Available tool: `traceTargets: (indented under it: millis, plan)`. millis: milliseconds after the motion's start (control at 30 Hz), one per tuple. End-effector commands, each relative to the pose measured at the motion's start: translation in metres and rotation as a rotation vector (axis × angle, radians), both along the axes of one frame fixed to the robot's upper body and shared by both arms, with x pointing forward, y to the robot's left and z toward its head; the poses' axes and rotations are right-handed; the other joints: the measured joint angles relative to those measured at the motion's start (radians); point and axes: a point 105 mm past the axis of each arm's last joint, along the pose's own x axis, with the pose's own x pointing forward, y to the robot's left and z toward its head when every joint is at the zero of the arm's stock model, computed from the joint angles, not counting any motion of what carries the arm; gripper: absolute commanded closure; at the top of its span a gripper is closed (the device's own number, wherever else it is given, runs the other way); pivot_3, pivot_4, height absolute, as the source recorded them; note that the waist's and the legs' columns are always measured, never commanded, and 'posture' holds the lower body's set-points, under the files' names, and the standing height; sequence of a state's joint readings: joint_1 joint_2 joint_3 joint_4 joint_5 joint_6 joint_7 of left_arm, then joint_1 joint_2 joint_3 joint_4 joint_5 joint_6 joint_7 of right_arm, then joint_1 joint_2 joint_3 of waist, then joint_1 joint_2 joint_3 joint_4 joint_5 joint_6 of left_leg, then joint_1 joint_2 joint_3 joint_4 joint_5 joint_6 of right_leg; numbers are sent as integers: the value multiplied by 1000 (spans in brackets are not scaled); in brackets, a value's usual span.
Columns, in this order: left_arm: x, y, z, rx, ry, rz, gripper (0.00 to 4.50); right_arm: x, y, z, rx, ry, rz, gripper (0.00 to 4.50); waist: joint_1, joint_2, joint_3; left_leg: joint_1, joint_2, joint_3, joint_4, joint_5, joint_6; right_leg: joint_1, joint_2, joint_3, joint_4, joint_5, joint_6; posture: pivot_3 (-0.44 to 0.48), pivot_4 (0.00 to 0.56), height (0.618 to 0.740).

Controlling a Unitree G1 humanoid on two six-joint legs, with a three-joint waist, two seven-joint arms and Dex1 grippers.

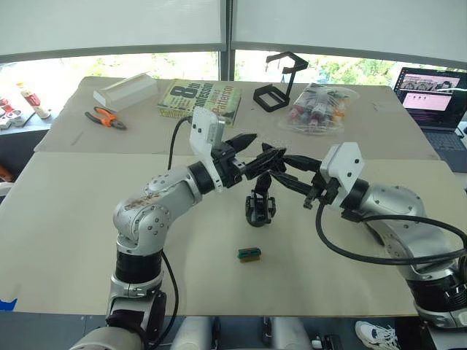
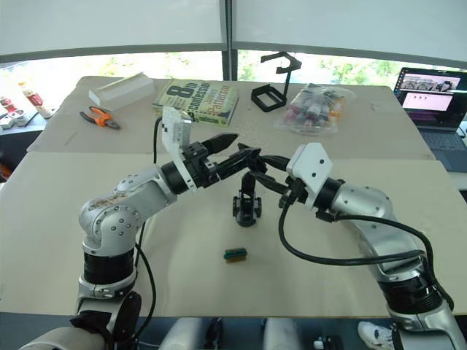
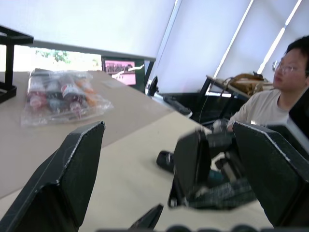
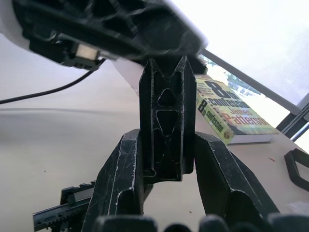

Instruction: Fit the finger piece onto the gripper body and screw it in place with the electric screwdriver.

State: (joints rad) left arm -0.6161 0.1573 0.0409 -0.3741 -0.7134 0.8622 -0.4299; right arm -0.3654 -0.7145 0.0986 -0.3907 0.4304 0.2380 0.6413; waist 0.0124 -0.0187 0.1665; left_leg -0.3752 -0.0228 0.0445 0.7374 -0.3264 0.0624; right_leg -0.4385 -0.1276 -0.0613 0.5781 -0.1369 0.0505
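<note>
The gripper body (image 1: 260,206) stands upright on the table's middle, below both grippers. My right gripper (image 4: 166,145) is shut on the finger piece (image 4: 166,116), a black ribbed tapered part that sticks out past its fingers (image 4: 120,179). It holds the piece in the air above the gripper body, pointing toward my left arm. My left gripper (image 1: 259,151) is open, fingers (image 3: 72,169) spread wide on either side of the right gripper's tip. A black finger of the left gripper is just beyond the held piece. The electric screwdriver is out of view.
A small green-and-brown block (image 1: 249,254) lies near the front. At the back are a book (image 1: 199,98), orange-handled pliers (image 1: 106,117), a white box (image 1: 125,90), a black wire stand (image 1: 277,84) and a bag of bottles (image 1: 317,108). A laptop (image 1: 432,95) sits far right. A person (image 3: 270,104) sits beyond the table.
</note>
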Motion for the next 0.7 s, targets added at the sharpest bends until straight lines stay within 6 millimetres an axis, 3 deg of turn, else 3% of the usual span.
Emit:
traceTargets:
  millis: [33, 233, 500, 567, 700]
  plan:
    - [-9, -2, 13, -46, -59, -29, 1392, -6, -2, 18, 31, -88, 2, 3402, 0, 0, 0, 0, 0, 0, 0, 0, 0, 0, 0, 0, 0, 0, 0, 0, 150, 740]
    - [-11, -4, 9, -48, -40, -49, 4407, -3, -1, 23, 74, -85, -8, 3402, 0, 0, 0, 0, 0, 0, 0, 0, 0, 0, 0, 0, 0, 0, 0, 0, 150, 740]
    - [-7, -6, 12, -51, -43, -56, 4500, -6, 1, 26, 51, -100, -7, 3404, 0, 0, 0, 0, -1, 0, -1, 0, 0, 0, 0, 0, 0, 0, 0, 0, 150, 740]
    - [-7, -6, 16, -22, -58, -100, 4500, -12, 2, 31, 36, -95, 29, 2379, 0, 0, 0, 0, -1, 0, -1, 0, 0, 0, 0, 0, 0, 0, 0, 0, 150, 740]
    - [-20, -2, 25, 98, -122, -286, 4500, -26, -6, 53, 1, 26, 167, 1043, -2, 1, 1, 0, -2, 0, -1, 0, 0, -1, 0, 0, 0, 0, -1, 0, 150, 740]
